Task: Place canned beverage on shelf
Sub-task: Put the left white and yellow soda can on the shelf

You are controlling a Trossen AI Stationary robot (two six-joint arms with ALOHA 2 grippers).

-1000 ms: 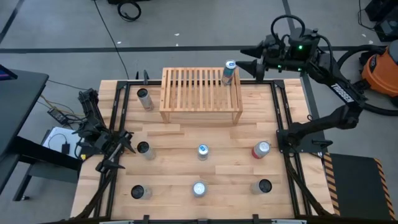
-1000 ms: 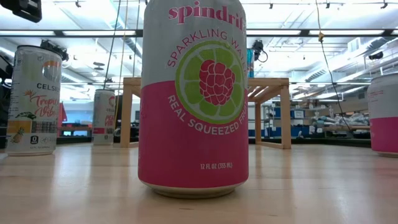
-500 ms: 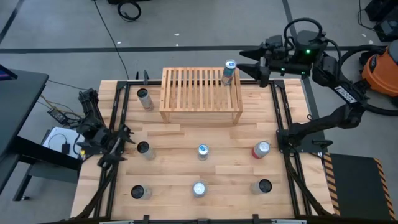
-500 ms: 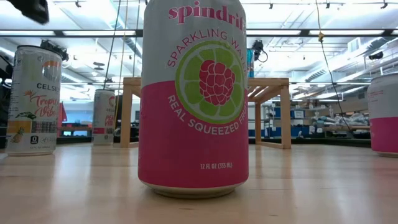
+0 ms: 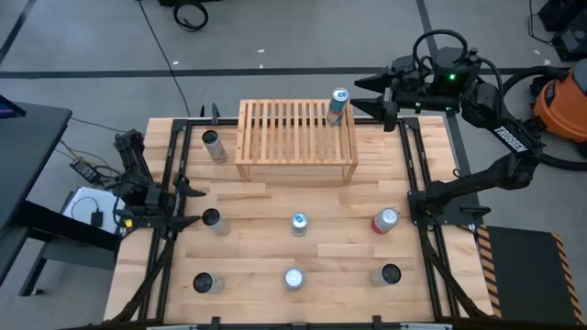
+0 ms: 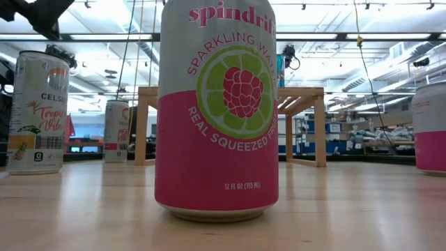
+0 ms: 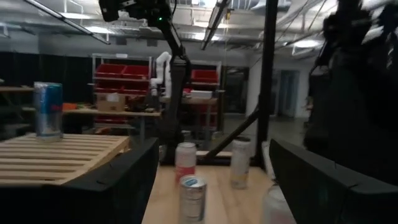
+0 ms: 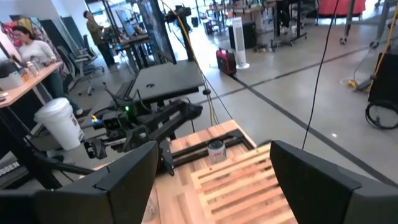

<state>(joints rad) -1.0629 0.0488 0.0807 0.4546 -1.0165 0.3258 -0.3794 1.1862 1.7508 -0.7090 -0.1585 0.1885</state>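
High view shows the shelf at the far middle of the desk, with one can already upright on its far right corner. The right gripper hangs just beside that can, off the shelf's right end, fingers apart and holding nothing, so that can looks delivered. Seven more cans stand upright on the desk, every long axis vertical: one left of the shelf, three in a middle row, three in the near row.

The left gripper sits at the desk's left edge, fingers spread and empty, pointing across the desk. The left can of the middle row stands just beside it, slightly nearer the front edge, and is far closer to this arm than to the right one. I judge the next pick to be a level sideways reach onto that can. In the left wrist view the fingers frame further cans ahead, and the shelf's slats lie off to one side.
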